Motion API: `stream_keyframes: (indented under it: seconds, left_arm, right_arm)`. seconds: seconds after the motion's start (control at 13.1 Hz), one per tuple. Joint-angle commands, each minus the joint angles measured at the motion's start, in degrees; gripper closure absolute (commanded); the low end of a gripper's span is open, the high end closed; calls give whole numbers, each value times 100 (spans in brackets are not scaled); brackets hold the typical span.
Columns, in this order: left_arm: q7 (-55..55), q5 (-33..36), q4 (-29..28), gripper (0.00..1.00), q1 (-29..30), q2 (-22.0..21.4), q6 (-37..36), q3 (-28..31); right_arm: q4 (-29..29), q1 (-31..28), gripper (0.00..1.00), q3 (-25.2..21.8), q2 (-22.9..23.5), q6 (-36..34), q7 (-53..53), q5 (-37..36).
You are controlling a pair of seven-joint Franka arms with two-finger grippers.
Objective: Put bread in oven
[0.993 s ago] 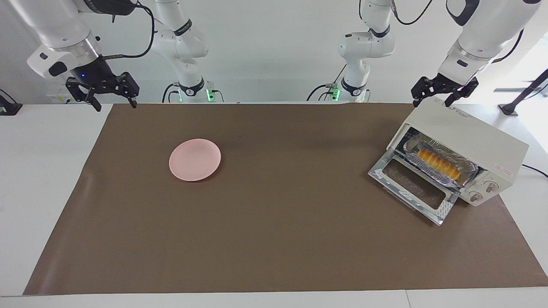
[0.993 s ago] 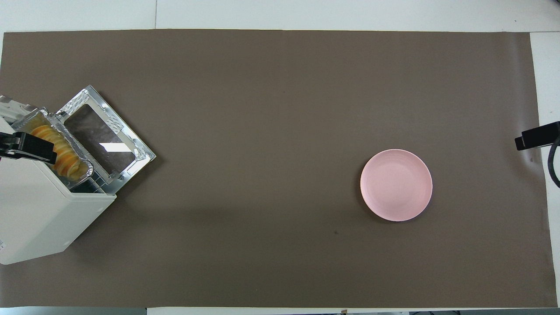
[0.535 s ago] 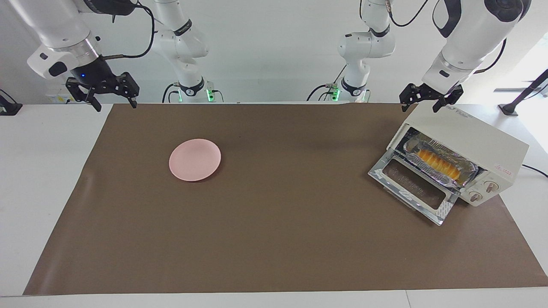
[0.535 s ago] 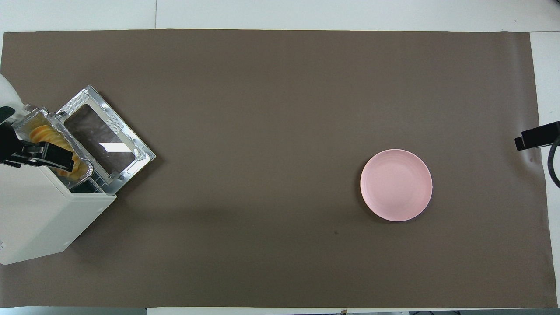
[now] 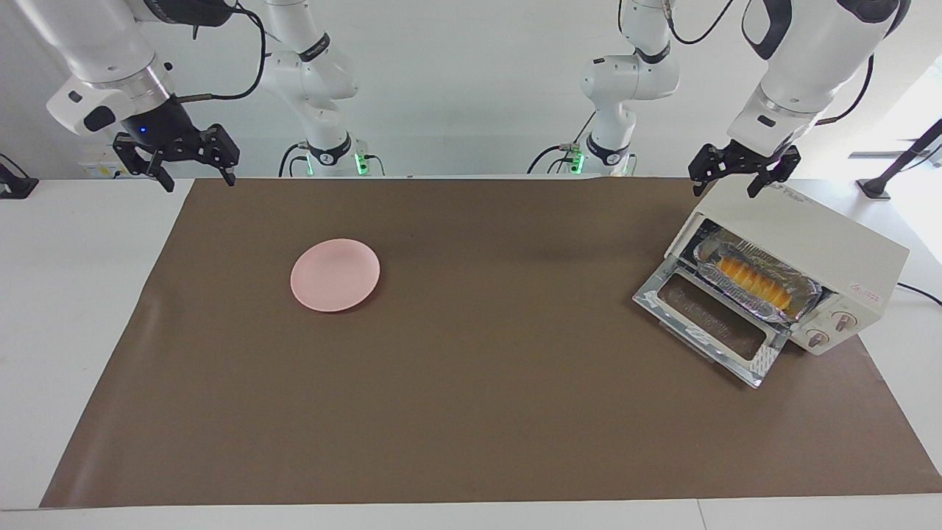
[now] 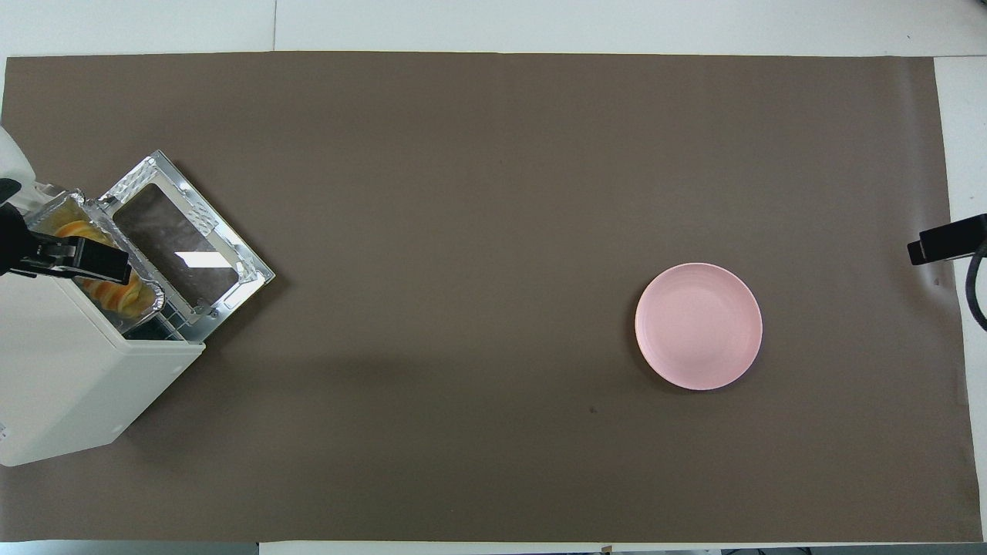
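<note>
The cream-white oven [image 5: 809, 239] stands at the left arm's end of the table with its glass door [image 5: 706, 320] dropped open. The yellow-orange bread [image 5: 754, 280] lies in a crinkled foil tray [image 5: 802, 298] on the rack inside. It also shows in the overhead view [image 6: 116, 291], partly hidden by a finger [image 6: 92, 264] of the left gripper. My left gripper [image 5: 728, 185] is open and empty, hovering over the oven's top. My right gripper [image 5: 199, 180] is open and empty, and waits raised over the mat's edge at the right arm's end.
A round pink plate [image 5: 335, 274] lies on the brown mat [image 5: 471, 412] toward the right arm's end. It also shows in the overhead view [image 6: 698, 325]. The oven's two knobs [image 5: 831, 329] face away from the robots.
The left gripper has shifted a little over the oven's top toward the middle of the table, and its arm stands more upright. The bread, oven, plate and right arm have not moved.
</note>
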Motion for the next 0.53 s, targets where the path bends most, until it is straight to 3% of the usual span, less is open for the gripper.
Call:
stream_keyframes:
  seconds: [0.0,0.46]
  left_arm:
    - [18,-64,-181,0,-11,-126,157,49]
    - [35,-64,-199,0,7,-126,166,49]
  right_arm:
    - [-189,-64,0,49,-170,19,-111,-40]
    - [-189,-64,0,49,-170,19,-119,-40]
